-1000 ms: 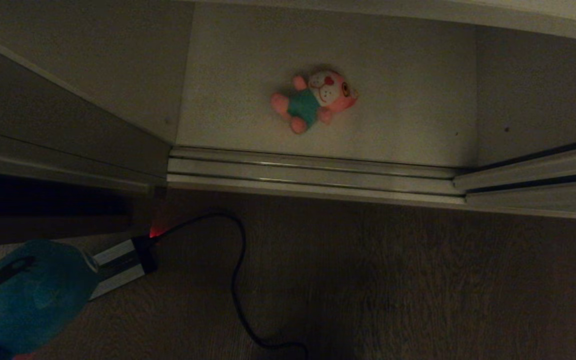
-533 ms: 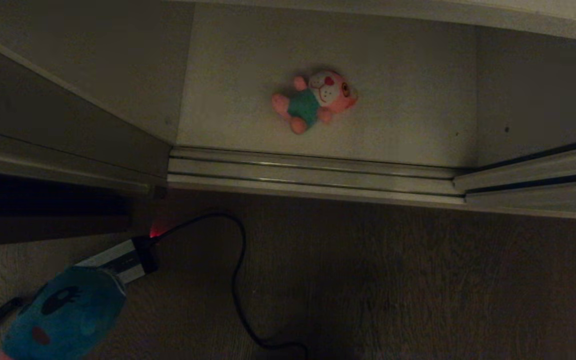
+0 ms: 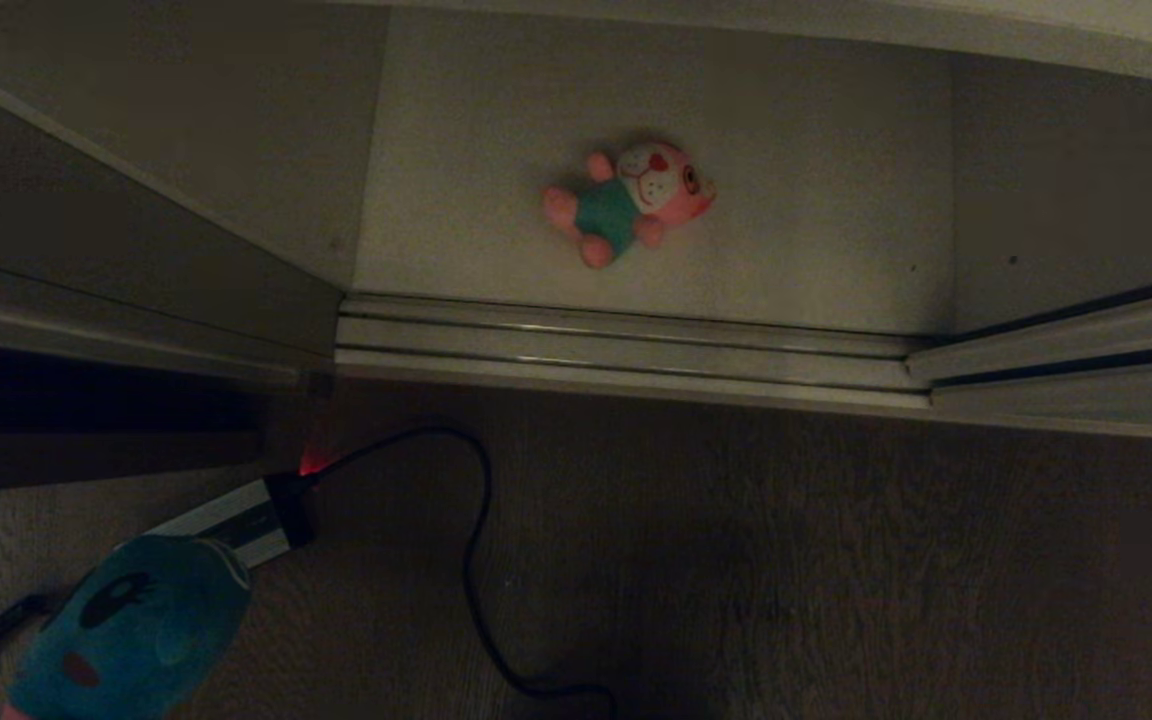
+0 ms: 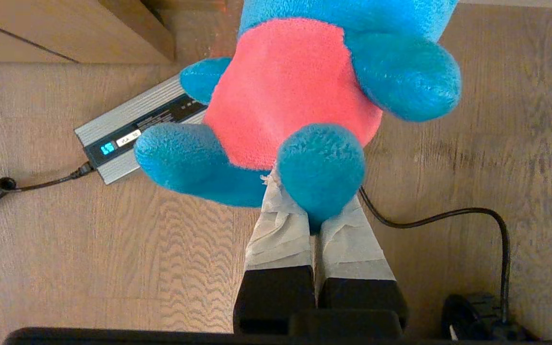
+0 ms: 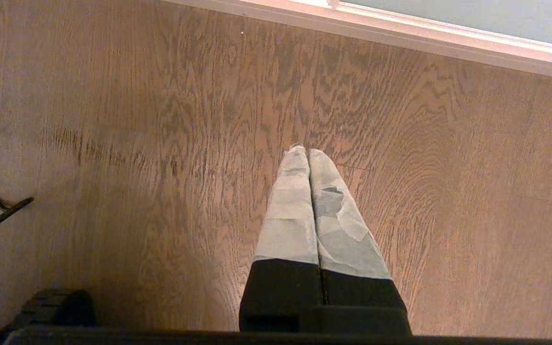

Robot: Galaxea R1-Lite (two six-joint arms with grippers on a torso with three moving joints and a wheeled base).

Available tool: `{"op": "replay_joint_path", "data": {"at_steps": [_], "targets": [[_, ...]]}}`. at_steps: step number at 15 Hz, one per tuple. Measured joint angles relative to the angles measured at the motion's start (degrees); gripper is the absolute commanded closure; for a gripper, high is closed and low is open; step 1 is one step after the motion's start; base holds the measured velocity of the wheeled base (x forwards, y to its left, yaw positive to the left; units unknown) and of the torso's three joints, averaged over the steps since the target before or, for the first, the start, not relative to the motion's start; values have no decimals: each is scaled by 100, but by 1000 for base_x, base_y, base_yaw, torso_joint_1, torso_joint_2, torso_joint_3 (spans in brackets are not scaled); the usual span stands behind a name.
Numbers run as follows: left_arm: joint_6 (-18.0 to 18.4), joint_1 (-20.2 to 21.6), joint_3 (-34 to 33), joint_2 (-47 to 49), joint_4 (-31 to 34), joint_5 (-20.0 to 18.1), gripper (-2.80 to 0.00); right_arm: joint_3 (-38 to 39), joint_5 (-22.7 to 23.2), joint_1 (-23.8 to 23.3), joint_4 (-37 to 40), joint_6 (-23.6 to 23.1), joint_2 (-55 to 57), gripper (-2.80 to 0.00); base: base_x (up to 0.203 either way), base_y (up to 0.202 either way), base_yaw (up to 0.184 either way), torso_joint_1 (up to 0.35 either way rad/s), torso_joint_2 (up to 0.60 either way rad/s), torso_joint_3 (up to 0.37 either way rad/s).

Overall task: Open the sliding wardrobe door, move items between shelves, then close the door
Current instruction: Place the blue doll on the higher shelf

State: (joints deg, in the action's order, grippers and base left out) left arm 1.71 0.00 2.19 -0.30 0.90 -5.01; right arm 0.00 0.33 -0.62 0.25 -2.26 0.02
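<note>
The pink plush toy (image 3: pixel 628 200) in its teal outfit lies on the white shelf (image 3: pixel 816 200) inside the open wardrobe. The teal-blue toy (image 3: pixel 136 630) hangs at the lower left over the floor. Its red belly (image 4: pixel 290 91) fills the left wrist view, where my left gripper (image 4: pixel 312 211) is shut on one blue foot. The grey sliding wardrobe door (image 3: pixel 66 230) stands pushed aside at the right. Over bare wooden floor, my right gripper (image 5: pixel 303 152) is shut and holds nothing.
A grey charger box (image 3: pixel 236 520) lies on the floor under the held toy, with a black cable (image 3: pixel 476 560) looping from it. The metal door rails (image 3: pixel 626 345) run along the shelf's front edge. A second door panel's frame (image 3: pixel 1066 350) is at the right.
The teal-blue toy has shifted a little to the right and looks smaller, lower over the floor. In the last half second it has hardly moved. The pink toy lies as before.
</note>
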Motion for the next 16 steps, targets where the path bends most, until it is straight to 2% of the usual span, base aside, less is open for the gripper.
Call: {"op": "replay_joint_path", "data": {"at_steps": [4, 16], "targets": [[42, 0, -7, 1, -2, -5, 0, 0, -1, 0, -1, 0, 0, 0, 0, 0, 0, 1, 4, 121], [43, 0, 0, 10, 15, -10, 0, 0, -2, 0, -1, 2, 0, 0, 0, 0, 0, 3, 2, 202]]}}
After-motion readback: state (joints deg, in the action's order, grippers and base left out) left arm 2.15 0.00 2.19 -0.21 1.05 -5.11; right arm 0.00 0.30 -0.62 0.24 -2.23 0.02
